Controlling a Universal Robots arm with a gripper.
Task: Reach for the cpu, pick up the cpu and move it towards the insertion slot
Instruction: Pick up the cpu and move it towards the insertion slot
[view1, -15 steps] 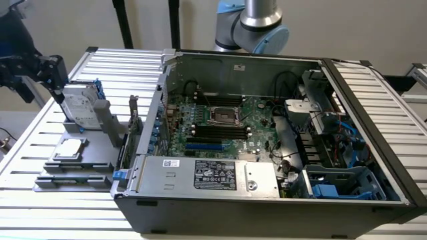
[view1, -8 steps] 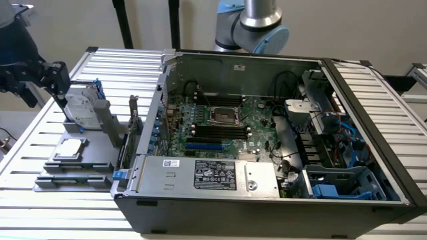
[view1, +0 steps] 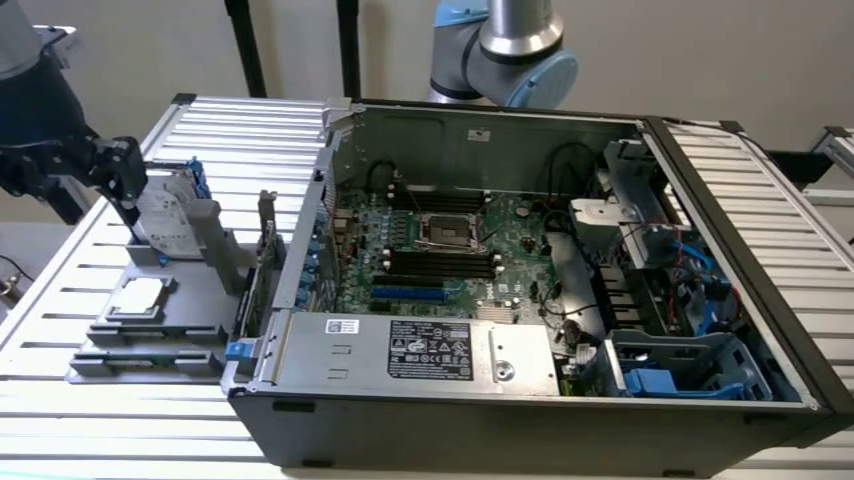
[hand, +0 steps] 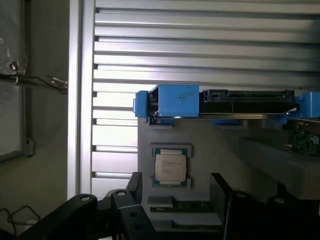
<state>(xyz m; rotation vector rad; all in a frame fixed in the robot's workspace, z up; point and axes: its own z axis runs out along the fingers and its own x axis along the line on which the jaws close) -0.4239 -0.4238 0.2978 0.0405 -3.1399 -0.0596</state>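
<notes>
Silvery-topped cpu (view1: 140, 297) (hand: 171, 166) lies flat in a recess of the grey fixture (view1: 160, 340), which rests on the slatted metal table (view1: 80, 420) to the exterior view's left of the open computer case (view1: 534, 400). In the same fixture, just beside the cpu, I note the hard drive (view1: 174, 215) standing in its blue bracket. The pincer (view1: 123, 185) (hand: 177, 192) hovers over the fixture, clear of the cpu. In the wrist view its fingers are spread wide, grasping nothing. The motherboard socket (view1: 451, 232) inside the case is well apart from the cpu.

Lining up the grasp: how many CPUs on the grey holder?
1. The cpu lies flat in a recess of the grey holder, beside the standing hard drive. None appears hidden.
</notes>
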